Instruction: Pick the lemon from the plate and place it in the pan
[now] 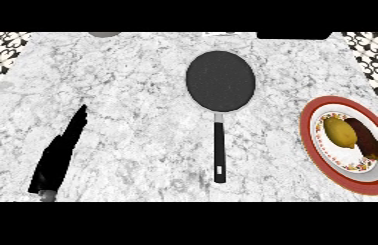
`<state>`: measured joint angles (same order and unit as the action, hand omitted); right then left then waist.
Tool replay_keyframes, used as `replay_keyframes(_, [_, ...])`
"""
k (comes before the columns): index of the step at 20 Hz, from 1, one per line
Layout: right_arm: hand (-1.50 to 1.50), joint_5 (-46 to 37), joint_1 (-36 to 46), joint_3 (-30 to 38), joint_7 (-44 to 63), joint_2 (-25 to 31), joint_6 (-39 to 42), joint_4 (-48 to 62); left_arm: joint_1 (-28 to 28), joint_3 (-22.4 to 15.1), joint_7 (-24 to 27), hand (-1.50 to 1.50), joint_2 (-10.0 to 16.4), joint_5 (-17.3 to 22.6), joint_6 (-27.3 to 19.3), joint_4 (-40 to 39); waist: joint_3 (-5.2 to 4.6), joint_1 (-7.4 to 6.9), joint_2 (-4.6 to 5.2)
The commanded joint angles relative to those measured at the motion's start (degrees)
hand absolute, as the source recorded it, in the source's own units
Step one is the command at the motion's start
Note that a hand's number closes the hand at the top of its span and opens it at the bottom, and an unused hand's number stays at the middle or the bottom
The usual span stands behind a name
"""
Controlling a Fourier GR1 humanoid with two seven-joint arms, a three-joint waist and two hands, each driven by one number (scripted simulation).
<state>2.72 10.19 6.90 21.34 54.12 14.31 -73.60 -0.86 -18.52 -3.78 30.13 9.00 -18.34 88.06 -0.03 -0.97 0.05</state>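
A yellow lemon (339, 132) lies on a round plate (313, 139) with a red rim and a flowered band, at the counter's right edge. Touching the lemon's right side on the same plate is a dark brown oblong item (366, 139). A dark round pan (220, 81) sits in the middle of the counter, its black handle (219, 154) pointing toward me. My left hand (60, 151) shows at the lower left, black, fingers straight and pointing away, holding nothing, far from the pan and plate. My right hand does not show.
The white marbled counter (133, 89) spreads between hand, pan and plate. Patterned tiles (11, 46) show at both far corners. A dark object (291, 35) and a grey one (105, 34) sit partly cut off at the far edge.
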Motion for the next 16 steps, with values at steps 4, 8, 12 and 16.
replay_keyframes(4, [-1.50, -1.25, 10.77, -6.66, 8.72, -0.50, 10.90, 2.05, 1.00, -0.64, -2.30, 0.00, -2.21, -2.53, 0.02, 1.07, 0.02, -0.09, 0.09])
replay_keyframes(8, [-1.50, -3.27, 17.92, -8.24, 15.21, -5.03, 11.87, 6.30, 0.06, 2.26, -2.48, 0.00, -0.89, -2.32, 2.23, 2.01, 0.02, -0.14, 0.06])
replay_keyframes(12, [-1.50, -4.30, 19.29, -10.16, 17.47, -7.26, 15.96, 8.16, -3.07, 2.65, -1.10, 0.00, -2.13, -3.21, 1.60, 3.79, 0.03, 0.05, -0.02])
replay_keyframes(16, [-1.50, -6.31, 24.54, -12.11, 20.53, -7.05, 21.51, 10.94, 1.45, 3.32, -5.50, 0.00, -2.79, -4.21, 2.15, 2.36, 0.03, 0.28, 0.07])
